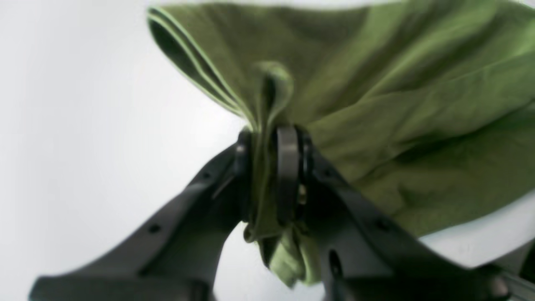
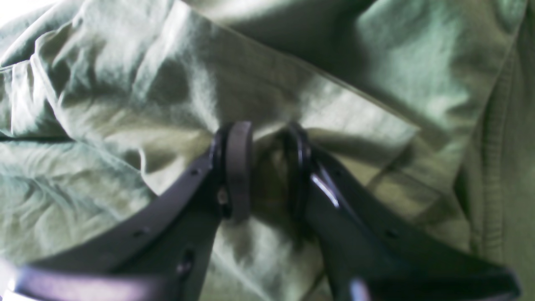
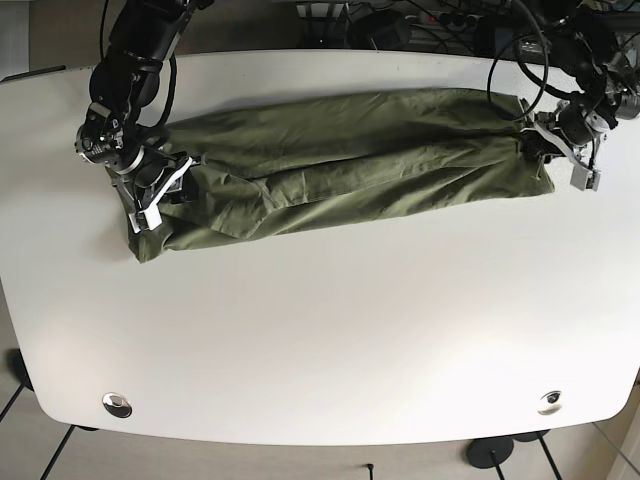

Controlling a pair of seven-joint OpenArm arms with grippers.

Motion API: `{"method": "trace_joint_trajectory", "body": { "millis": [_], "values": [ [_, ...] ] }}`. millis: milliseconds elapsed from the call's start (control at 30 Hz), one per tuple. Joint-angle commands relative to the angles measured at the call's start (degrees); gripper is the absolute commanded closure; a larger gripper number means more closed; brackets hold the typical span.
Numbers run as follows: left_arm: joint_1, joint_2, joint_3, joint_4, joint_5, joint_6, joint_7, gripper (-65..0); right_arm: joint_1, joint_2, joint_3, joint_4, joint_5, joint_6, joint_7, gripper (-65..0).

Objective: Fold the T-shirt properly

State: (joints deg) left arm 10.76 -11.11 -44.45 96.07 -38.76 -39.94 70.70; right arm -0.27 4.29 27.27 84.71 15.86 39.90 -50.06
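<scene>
Lying stretched out as a long, wrinkled band across far half of white tabletop (image 3: 320, 330): olive T-shirt (image 3: 340, 170), one end at each gripper. Pinched hard at left gripper (image 1: 267, 167), jaws closed on a bunched fold of fabric, cloth fanning up and away beyond the tips, a tuft hanging below them. At right gripper (image 2: 262, 167), jaws slightly apart w/ fabric gathered between them, rest of cloth spreading to both sides; clamped tight or just pressing — can't tell, view blurred.
</scene>
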Motion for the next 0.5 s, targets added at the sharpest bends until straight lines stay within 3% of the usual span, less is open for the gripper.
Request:
{"method": "trace_joint_trajectory", "body": {
  "millis": [33,233,500],
  "values": [
    [-0.35,0.96,3.96,6.74,-1.19,-0.06,-0.94,-6.0,0.76,0.41,0.12,0.96,0.71,0.10,0.44,-13.0],
    [-0.96,4.48,20.75,12.28,-1.46,-0.06,-0.94,-6.0,0.93,0.41,0.12,0.79,0.71,0.10,0.44,-13.0],
    [-5.89,10.28,31.65,12.02,-1.19,5.70,-1.20,-6.0,1.02,0.41,0.03,0.96,0.71,0.10,0.35,-13.0]
  ]
}}
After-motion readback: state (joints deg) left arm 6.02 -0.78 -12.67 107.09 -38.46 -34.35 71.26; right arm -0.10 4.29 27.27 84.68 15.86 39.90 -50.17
